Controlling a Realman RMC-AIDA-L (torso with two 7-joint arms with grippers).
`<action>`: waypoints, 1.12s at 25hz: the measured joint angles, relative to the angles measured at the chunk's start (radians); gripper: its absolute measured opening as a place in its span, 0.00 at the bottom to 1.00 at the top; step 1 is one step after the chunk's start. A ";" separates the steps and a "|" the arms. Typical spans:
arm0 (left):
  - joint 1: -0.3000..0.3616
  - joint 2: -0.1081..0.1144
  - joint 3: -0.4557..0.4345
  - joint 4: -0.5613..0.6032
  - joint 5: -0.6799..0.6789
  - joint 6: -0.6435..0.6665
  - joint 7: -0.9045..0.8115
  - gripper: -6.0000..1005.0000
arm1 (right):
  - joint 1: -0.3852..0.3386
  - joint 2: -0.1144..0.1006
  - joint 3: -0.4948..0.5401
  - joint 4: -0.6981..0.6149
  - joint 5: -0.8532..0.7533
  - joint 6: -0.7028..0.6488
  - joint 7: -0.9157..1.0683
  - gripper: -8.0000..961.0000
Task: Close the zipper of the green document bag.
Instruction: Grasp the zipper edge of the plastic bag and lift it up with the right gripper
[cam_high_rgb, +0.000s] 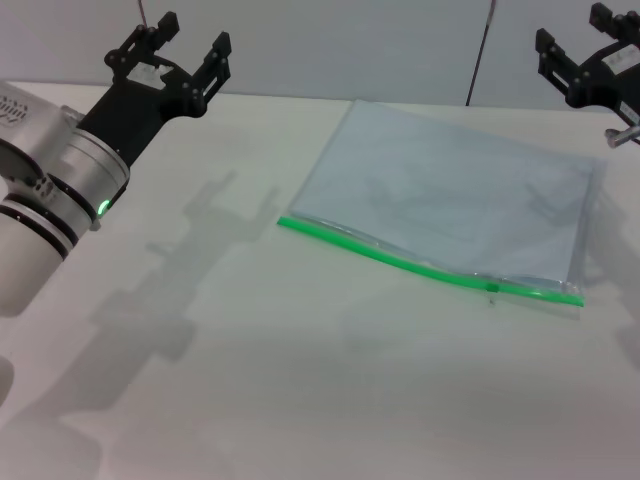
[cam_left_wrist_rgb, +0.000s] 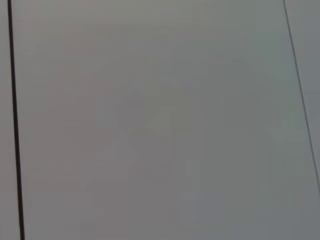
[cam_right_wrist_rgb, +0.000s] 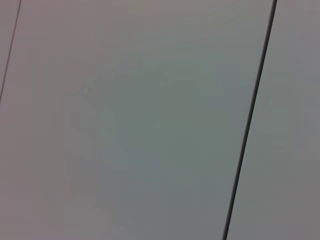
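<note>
One translucent bluish-grey green document bag (cam_high_rgb: 455, 195) lies flat, zipper (cam_high_rgb: 420, 266) nearest.

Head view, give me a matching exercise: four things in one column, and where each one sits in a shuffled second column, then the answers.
Things:
1. left hand
2. right hand
3. zipper
4. green document bag

Places:
A. flat on the table, right of middle
B. raised at far left, fingers apart
C. along the bag's near edge
D. raised at far right, partly cut off

Pairs: 1-B, 2-D, 3-C, 4-A
</note>
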 joint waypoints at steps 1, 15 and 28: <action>-0.001 0.000 0.000 0.000 0.000 0.001 0.000 0.67 | 0.000 0.000 0.000 0.000 0.000 0.000 0.000 0.71; -0.009 -0.001 0.000 0.001 0.001 0.016 0.000 0.67 | 0.000 0.000 0.010 0.002 0.000 0.000 0.002 0.71; -0.011 0.003 0.002 0.014 0.008 0.016 -0.006 0.66 | -0.015 -0.005 -0.033 -0.012 -0.049 0.000 0.054 0.71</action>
